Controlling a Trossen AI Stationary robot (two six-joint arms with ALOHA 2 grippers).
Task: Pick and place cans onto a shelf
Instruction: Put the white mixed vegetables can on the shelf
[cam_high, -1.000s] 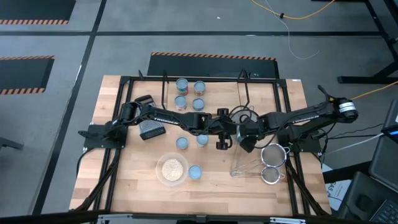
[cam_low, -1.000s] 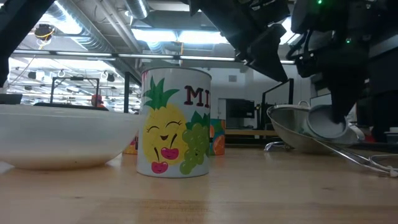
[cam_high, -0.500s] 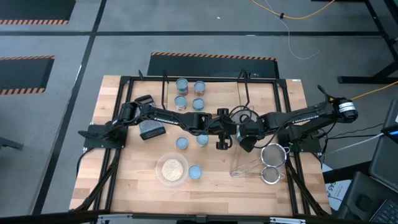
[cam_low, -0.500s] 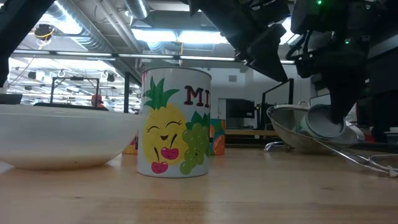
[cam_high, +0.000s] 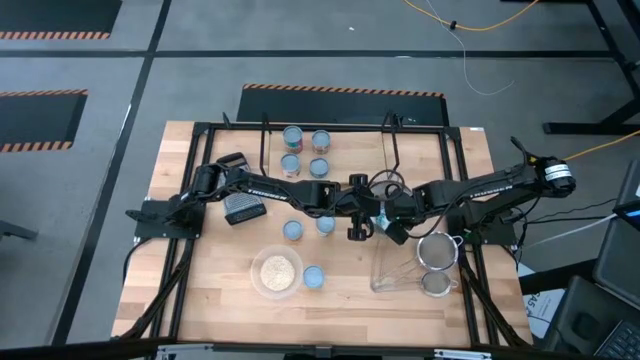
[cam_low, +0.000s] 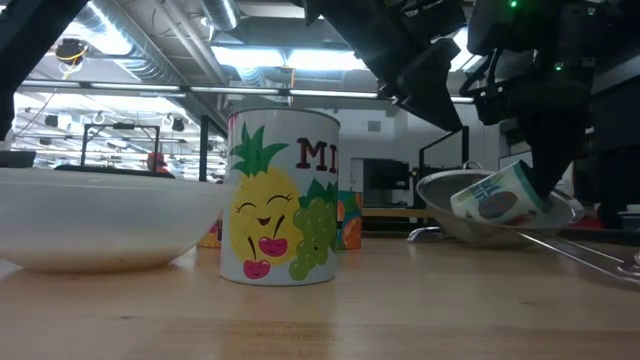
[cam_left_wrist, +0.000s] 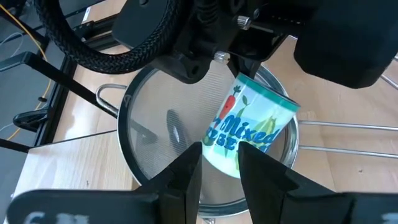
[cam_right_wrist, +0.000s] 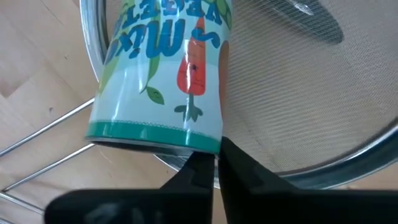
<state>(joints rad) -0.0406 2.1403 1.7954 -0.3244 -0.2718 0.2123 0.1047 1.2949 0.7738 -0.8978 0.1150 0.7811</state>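
Pinching the rim of a tilted can (cam_right_wrist: 163, 81) between closed fingers, the right gripper (cam_right_wrist: 216, 163) is holding it just over a wire-mesh strainer (cam_right_wrist: 298, 93) right of the table's middle. The can is showing a pale blue label with a carrot, green leaves and blue lettering. The left gripper (cam_left_wrist: 219, 163), its fingers standing slightly apart and empty, is hovering close by. Beside a standing fruit-labelled can (cam_low: 283, 197), a clear bowl (cam_high: 277, 272) is holding pale grains. Four more cans (cam_high: 305, 151) are standing on the shelf (cam_high: 330, 150).

Eight cans (cam_high: 292, 136), three strainers (cam_high: 438, 250), one bowl (cam_high: 277, 272)
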